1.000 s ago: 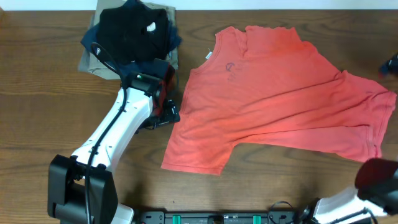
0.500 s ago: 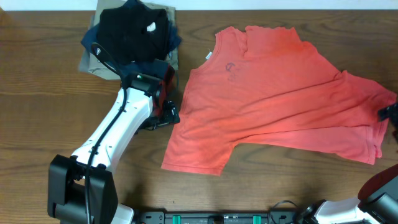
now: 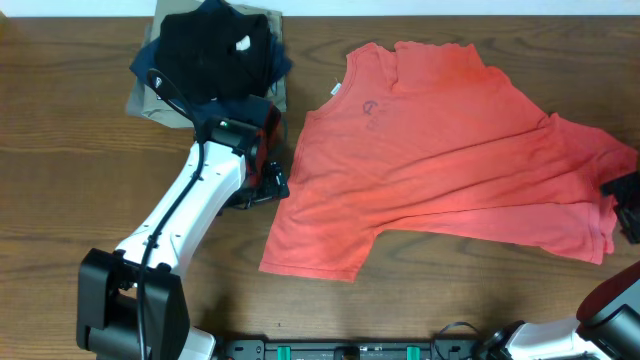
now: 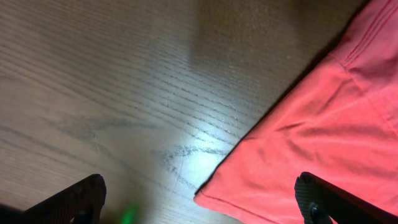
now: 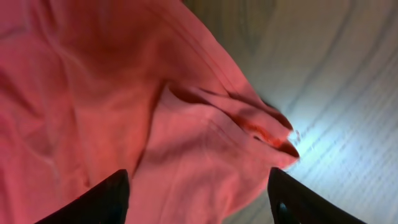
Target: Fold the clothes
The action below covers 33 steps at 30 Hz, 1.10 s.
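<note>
The red-orange T-shirt point(image 3: 450, 160) lies spread flat on the table point(image 3: 60, 200), from the middle out to the right edge, well clear of the stack of dark garments point(image 3: 210, 45) at the upper left. It looks light, soft and limp. It should sag from any pinch and drag its loose parts along the wood rather than slide as one piece. The stitched hems and sleeve edges are the firmest places to take hold, and both layers need to go in the pinch.

The left gripper point(image 3: 272, 183) hangs just beside the shirt's left edge with its jaws spread wide. In its wrist view they frame bare wood and a hem corner point(image 4: 214, 196), and hold nothing.

At the far right, the right gripper point(image 3: 625, 200) is down over the bunched bottom hem point(image 5: 261, 124). Its jaws straddle the cloth, part way apart, with no pinch visible.

A second ago that claw sat higher up at the frame's edge, off the shirt. It has since come down over the bottom hem. The shirt and the left arm have not moved.
</note>
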Available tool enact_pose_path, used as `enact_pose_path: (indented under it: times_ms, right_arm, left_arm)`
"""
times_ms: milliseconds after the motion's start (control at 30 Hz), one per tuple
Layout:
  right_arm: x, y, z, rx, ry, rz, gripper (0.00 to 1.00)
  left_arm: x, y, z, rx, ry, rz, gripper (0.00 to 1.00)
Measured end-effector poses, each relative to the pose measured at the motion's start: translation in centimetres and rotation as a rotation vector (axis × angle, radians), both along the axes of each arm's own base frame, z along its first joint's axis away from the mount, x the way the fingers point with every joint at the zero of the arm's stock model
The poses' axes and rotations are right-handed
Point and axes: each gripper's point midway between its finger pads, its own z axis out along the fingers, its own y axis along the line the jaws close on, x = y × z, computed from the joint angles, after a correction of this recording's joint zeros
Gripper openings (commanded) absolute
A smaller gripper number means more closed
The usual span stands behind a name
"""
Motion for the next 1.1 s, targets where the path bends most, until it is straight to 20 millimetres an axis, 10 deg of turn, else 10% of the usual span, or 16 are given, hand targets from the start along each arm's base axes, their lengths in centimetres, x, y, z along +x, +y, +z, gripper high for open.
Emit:
enact_pose_path:
  times_ms: [567,1100]
  right_arm:
    - [1.9,-0.7,-8.1,0.078,0.055,0.153,0.56]
    - [1.9,-0.6,-8.1,0.081,0.060,0.187,0.33]
  left_arm:
    - [-0.5,0.2,-2.3,0.000,0.000,-0.001,0.98]
    - [-0.1,0.0,-2.3,-0.005,-0.014,-0.001,0.98]
